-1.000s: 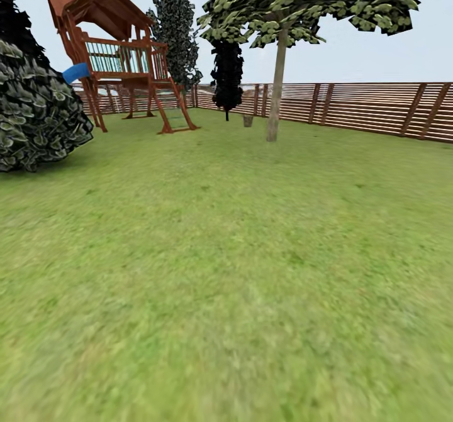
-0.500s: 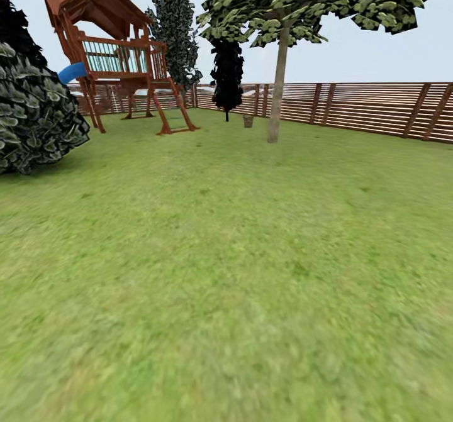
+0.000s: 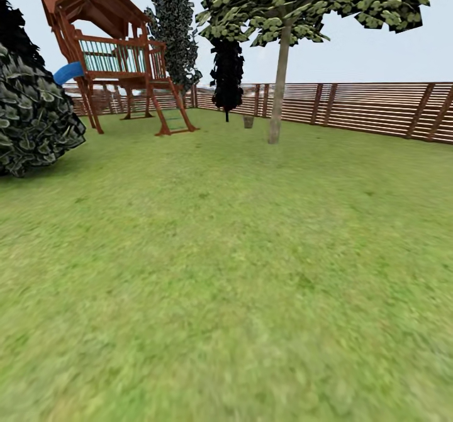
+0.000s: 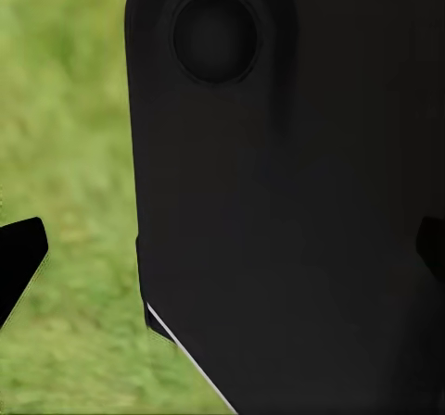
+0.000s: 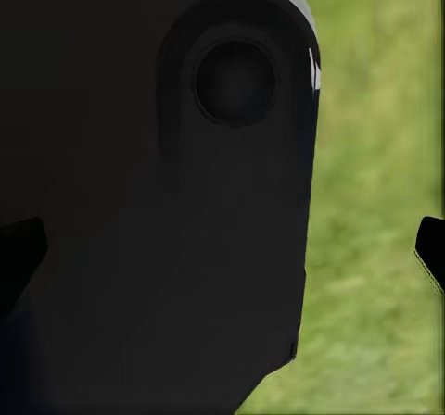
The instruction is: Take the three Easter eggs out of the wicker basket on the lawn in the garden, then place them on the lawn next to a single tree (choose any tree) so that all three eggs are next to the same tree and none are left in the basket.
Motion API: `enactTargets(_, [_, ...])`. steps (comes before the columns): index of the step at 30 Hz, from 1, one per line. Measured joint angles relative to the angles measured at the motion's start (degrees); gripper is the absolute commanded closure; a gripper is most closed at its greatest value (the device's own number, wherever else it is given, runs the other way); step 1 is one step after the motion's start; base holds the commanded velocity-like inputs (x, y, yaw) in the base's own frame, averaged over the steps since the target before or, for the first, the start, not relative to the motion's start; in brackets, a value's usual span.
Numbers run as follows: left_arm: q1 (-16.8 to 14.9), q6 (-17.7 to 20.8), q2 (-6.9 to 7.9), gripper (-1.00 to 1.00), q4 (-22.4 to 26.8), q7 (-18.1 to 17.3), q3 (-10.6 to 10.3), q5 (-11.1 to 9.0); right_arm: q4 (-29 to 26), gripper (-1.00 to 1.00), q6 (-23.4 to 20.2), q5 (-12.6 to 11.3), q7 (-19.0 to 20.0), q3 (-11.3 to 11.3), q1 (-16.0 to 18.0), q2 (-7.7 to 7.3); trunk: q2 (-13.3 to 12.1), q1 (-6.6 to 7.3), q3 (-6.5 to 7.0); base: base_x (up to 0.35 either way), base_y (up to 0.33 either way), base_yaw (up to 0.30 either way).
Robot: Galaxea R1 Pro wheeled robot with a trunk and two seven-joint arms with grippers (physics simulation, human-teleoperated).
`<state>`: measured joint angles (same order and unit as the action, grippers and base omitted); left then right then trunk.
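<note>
beyond each gripper, blurry green lawn only. left gripper and right gripper: fingertips wide apart, a smooth black rounded panel between. far off: pale-trunked tree, slat fence, wooden playset. tiny shape by the trunk unclear.

Rough, matt grass covers the lawn. Fence and playset are brown wood. The tree trunk looks smooth, pale.
</note>
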<state>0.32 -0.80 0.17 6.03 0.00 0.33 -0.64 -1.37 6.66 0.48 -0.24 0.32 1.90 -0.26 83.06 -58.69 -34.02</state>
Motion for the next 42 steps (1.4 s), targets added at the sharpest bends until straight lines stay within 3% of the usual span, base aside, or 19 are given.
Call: enactTargets(42, [0.00,0.00,0.00,-1.00,0.01,0.01,0.00,0.00,0.09,-1.00,-0.04,0.02,0.00,0.00,0.00,0.09,0.00,0.00,0.00,0.329,0.000,0.000])
